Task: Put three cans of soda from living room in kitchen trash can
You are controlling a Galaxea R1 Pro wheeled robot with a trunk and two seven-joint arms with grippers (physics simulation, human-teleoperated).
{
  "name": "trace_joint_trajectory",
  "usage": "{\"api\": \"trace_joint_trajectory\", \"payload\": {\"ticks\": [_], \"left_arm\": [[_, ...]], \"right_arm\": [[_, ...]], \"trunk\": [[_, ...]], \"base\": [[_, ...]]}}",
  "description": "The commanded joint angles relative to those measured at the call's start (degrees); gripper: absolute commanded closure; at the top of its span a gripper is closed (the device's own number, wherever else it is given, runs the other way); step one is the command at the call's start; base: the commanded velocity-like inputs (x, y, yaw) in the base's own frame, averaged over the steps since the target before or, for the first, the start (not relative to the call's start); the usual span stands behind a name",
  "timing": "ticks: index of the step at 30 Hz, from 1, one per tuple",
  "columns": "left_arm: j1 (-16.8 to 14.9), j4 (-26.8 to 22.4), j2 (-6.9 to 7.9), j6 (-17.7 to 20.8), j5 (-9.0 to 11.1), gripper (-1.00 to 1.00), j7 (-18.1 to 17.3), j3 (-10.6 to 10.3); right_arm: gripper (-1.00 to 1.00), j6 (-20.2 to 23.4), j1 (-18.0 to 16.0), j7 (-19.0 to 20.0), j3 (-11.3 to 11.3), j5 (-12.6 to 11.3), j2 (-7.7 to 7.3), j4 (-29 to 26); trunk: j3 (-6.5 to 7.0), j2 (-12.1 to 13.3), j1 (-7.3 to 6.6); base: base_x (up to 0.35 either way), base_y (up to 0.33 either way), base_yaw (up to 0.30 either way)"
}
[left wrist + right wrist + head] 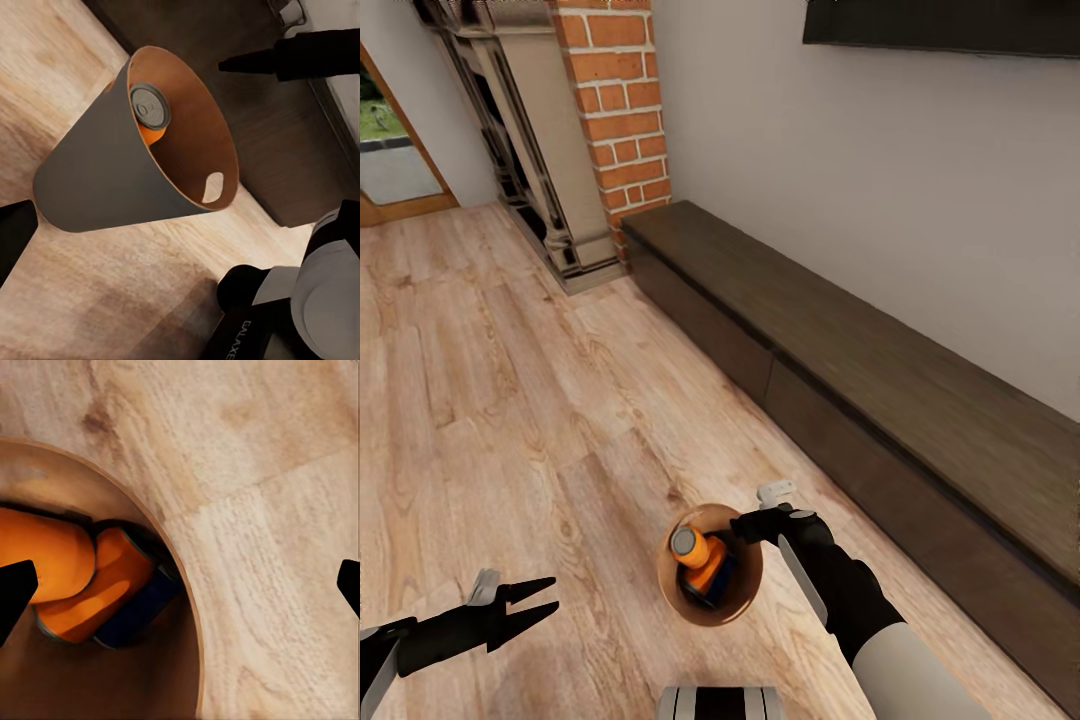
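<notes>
The tash can [745,590], a round bin with a brown inside, stands on the living room's wood floor just in front of me. Inside it lie orange cans of soda: one shows its grey top [686,543], another [710,577] lies beside it. The right wrist view shows two orange cans [45,559] [105,600] and a dark shape next to them. My right gripper [750,520] hangs open over the bin's right rim, its fingers wide apart. Left of the bin, my left gripper [550,594] is open and holds nothing. From the left wrist view the bin [90,180] looks grey outside.
A long low dark-brown cabinet [880,380] runs along the right wall under a black television [940,25]. The red brick fireplace [620,110] stands at the back. A doorway [390,150] opens at the far left. Light wood floor [490,400] stretches ahead.
</notes>
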Motion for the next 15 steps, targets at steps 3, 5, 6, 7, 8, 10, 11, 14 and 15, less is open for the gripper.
{"api": "trace_joint_trajectory", "payload": {"ticks": [3,5,6,7,8,10,11,14,15], "left_arm": [[0.0,0.0,0.0,0.0,0.0,-1.0,0.0,0.0],[0.0,0.0,0.0,0.0,0.0,-1.0,0.0,0.0],[0.0,0.0,0.0,0.0,0.0,-1.0,0.0,0.0],[0.0,0.0,0.0,0.0,0.0,-1.0,0.0,0.0],[0.0,0.0,0.0,0.0,0.0,-1.0,0.0,-0.1],[0.0,0.0,0.0,0.0,0.0,-1.0,0.0,-0.1],[0.0,0.0,0.0,0.0,0.0,-1.0,0.0,0.0],[0.0,0.0,0.0,0.0,0.0,-1.0,0.0,-0.1],[0.0,0.0,0.0,0.0,0.0,-1.0,0.0,-0.1]], "right_arm": [[-1.0,0.0,0.0,0.0,0.0,0.0,0.0,0.0],[-1.0,0.0,0.0,0.0,0.0,0.0,0.0,0.0],[-1.0,0.0,0.0,0.0,0.0,0.0,0.0,0.0],[-1.0,0.0,0.0,0.0,0.0,0.0,0.0,0.0],[-1.0,0.0,0.0,0.0,0.0,0.0,0.0,0.0],[-1.0,0.0,0.0,0.0,0.0,0.0,0.0,0.0],[-1.0,0.0,0.0,0.0,0.0,0.0,0.0,0.0],[-1.0,0.0,0.0,0.0,0.0,0.0,0.0,0.0],[-1.0,0.0,0.0,0.0,0.0,0.0,0.0,0.0]], "trunk": [[0.54,1.2,-0.66],[0.9,2.0,-1.1],[1.08,2.4,-1.32],[1.26,2.8,-1.54],[1.44,3.2,-1.76],[1.8,4.0,-2.2],[1.98,4.4,-2.42],[2.52,5.6,-3.08],[2.7,6.0,-3.3]], "base": [[0.0,0.0,0.0],[0.0,0.0,0.0],[0.0,0.0,0.0],[0.0,0.0,0.0],[0.0,0.0,0.0],[0.0,0.0,0.0],[0.0,0.0,0.0],[0.0,0.0,0.0],[0.0,0.0,0.0]]}}
